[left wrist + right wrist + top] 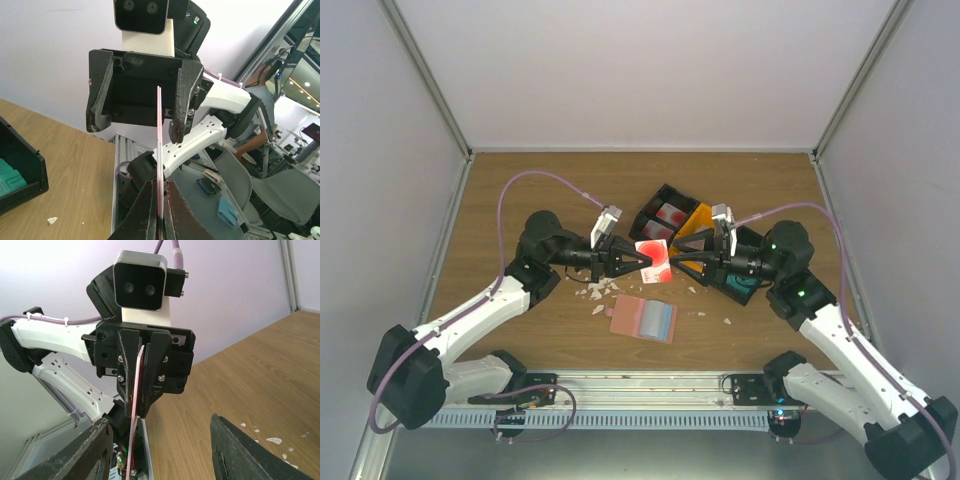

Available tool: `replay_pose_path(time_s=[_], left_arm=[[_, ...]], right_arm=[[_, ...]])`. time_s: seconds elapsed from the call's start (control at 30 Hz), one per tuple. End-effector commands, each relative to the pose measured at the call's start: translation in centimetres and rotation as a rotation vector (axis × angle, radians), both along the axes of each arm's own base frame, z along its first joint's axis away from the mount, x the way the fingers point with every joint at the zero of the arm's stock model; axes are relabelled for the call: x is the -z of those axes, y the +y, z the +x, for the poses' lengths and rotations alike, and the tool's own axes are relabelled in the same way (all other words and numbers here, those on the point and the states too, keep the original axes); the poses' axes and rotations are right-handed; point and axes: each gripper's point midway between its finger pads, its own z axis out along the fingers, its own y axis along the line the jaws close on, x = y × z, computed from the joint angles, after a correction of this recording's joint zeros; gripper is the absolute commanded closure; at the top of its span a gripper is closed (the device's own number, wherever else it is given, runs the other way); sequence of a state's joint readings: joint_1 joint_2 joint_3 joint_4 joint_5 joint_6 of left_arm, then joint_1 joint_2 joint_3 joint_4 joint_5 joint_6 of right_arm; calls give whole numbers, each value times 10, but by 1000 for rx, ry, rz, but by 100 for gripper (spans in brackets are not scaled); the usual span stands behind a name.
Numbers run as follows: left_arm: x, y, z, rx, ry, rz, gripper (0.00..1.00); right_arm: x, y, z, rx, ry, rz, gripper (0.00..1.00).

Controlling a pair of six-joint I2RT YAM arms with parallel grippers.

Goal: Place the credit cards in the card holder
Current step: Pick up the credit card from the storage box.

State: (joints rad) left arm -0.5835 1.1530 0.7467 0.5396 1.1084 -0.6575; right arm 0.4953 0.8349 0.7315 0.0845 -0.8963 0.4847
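My left gripper [628, 262] is shut on a white credit card with red markings [654, 260] and holds it on edge above the table. In the left wrist view the card [159, 145] shows edge-on, clamped at my left gripper [159, 189]. My right gripper [682, 260] faces it with its jaws wide open, the card's far end just short of them. In the right wrist view the card [134, 390] hangs from the left gripper, beyond my right gripper [160, 452]. The salmon-pink card holder [643, 318] lies open on the table below, a pale blue panel showing inside.
A black bin [665, 213] with red and white cards and an orange bin [698, 220] stand behind the grippers. Another black bin with teal cards [745, 285] sits under the right arm; it also shows in the left wrist view [17, 172]. White crumbs [595, 291] lie scattered around the holder.
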Motion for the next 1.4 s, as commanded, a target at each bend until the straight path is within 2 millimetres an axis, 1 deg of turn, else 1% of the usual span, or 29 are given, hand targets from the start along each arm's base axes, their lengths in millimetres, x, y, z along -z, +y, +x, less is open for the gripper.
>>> replay_pose_path(time_s=[0.0, 0.17, 0.27, 0.4, 0.53, 0.6, 0.8, 0.83, 0.93, 1.13, 1.37], left_arm=[[-3, -3, 1, 1, -42, -12, 100], [-4, -3, -5, 24, -61, -21, 100], [-4, -2, -7, 30, -68, -21, 100], [-2, 0, -10, 35, -80, -21, 100], [2, 1, -13, 43, -103, -18, 100], [3, 2, -16, 55, -121, -18, 100], [6, 2, -22, 91, -162, -14, 100], [6, 2, -23, 98, -176, -13, 100], [10, 3, -25, 112, -200, -4, 100], [16, 3, -23, 86, -217, 23, 100], [16, 4, -22, 69, -220, 23, 100]], right_arm=[[1, 5, -2, -31, -15, -2, 49], [7, 8, 5, -27, 12, -17, 65], [10, 8, 8, -12, 21, -30, 70], [10, 7, 7, -9, 23, -30, 69], [8, 6, 10, 9, 27, -27, 59], [11, 7, 13, 16, 40, -39, 57], [22, 13, 21, 4, 94, -75, 56], [26, 14, 20, -5, 114, -85, 57], [27, 17, 17, -49, 155, -90, 58], [18, 16, 9, -79, 153, -80, 60], [7, 9, -6, -89, 57, -61, 60]])
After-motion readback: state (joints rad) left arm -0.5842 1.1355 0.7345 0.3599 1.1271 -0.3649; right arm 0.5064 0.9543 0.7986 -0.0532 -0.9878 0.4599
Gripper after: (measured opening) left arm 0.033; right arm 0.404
